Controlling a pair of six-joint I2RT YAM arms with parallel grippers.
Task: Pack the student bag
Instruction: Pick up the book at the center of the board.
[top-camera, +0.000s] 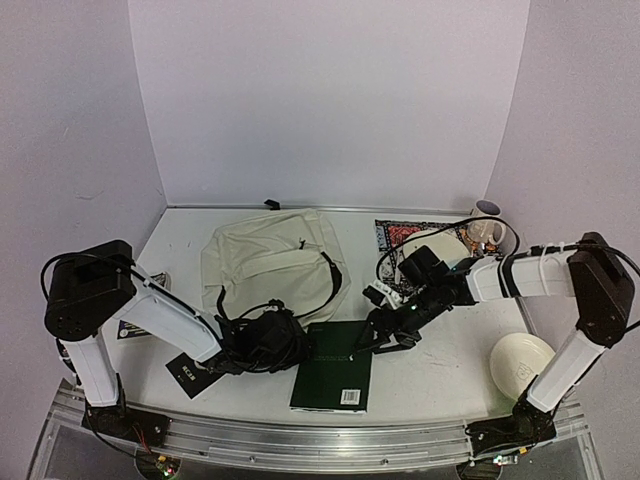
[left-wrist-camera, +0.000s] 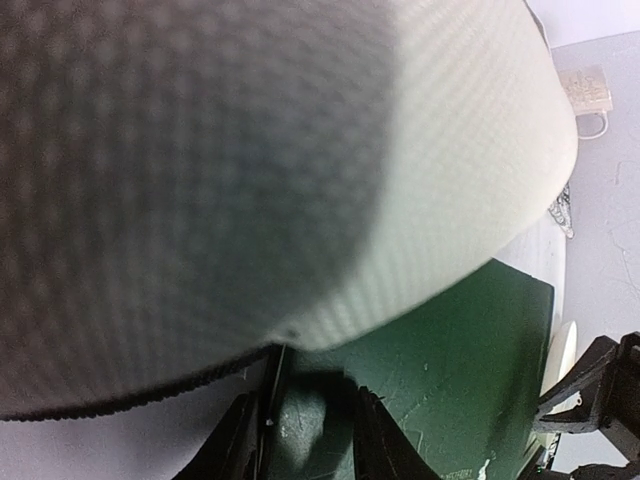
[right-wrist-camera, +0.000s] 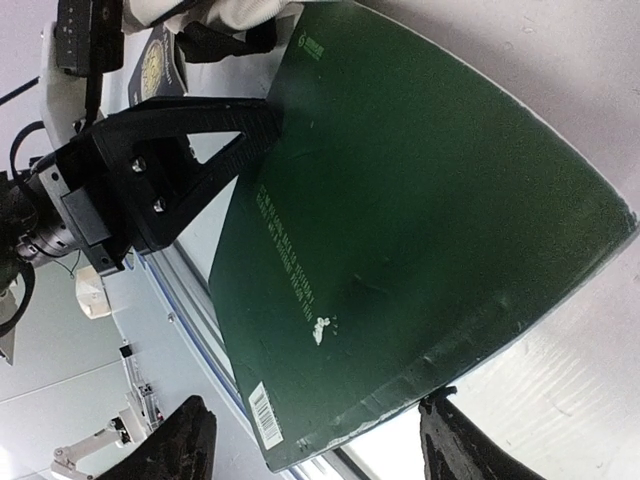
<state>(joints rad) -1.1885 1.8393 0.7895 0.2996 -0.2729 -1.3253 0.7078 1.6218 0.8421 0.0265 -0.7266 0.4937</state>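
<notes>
student bag (top-camera: 270, 255) beside green book (top-camera: 335, 375)

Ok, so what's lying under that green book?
The white table, the bag and my grippers show around the green book. The book lies flat and nothing pokes out along its visible edges. Anything beneath it is covered.

A white table (top-camera: 445, 372) stands inside a three-sided booth of plain, pale lavender panels: a back wall (top-camera: 330, 100), a left wall (top-camera: 60, 130) and a right wall (top-camera: 590, 110). An aluminium rail (top-camera: 330, 440) runs along the table's near edge. The light is soft and even, throwing only faint shadows.
</notes>
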